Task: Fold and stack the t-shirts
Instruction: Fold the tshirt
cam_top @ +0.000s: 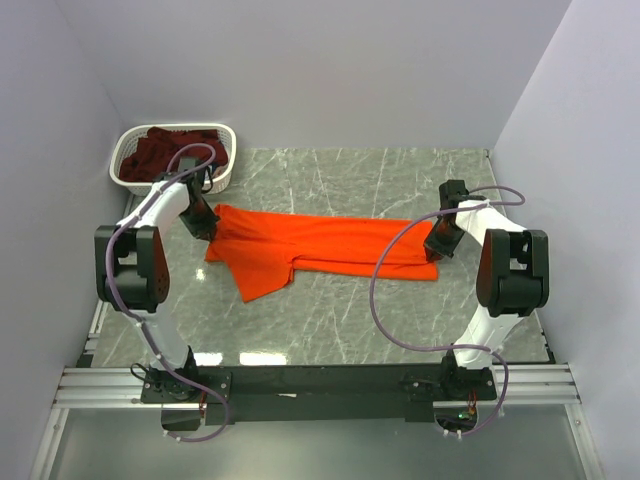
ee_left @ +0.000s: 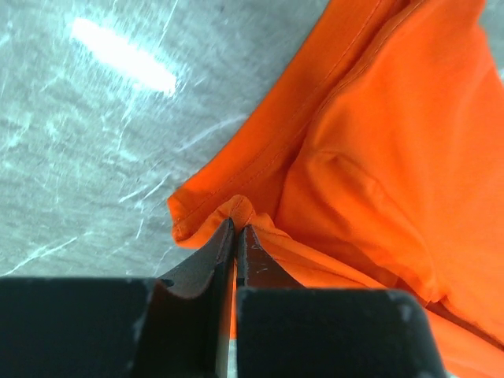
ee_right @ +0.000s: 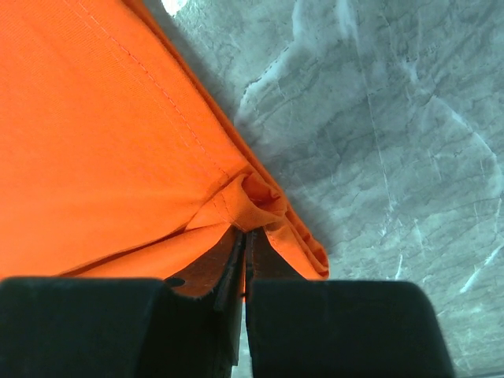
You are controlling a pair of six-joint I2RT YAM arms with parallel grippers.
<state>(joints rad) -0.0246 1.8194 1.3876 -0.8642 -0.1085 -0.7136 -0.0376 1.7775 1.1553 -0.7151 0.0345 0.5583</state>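
Tension explains your hold: left gripper (ee_left: 236, 230) and right gripper (ee_right: 246, 234) each clench an end of the orange t-shirt (cam_top: 330, 243), spreading it flat mid-frame, presumably for folding.

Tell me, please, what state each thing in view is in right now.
orange t-shirt: laid out lengthwise on the table, pinched at both ends.
maroon t-shirt: crumpled in the basket, unfolded.
basket: upright, holding the maroon t-shirt.
left gripper: shut on the orange t-shirt's edge.
right gripper: shut on the orange t-shirt's edge.
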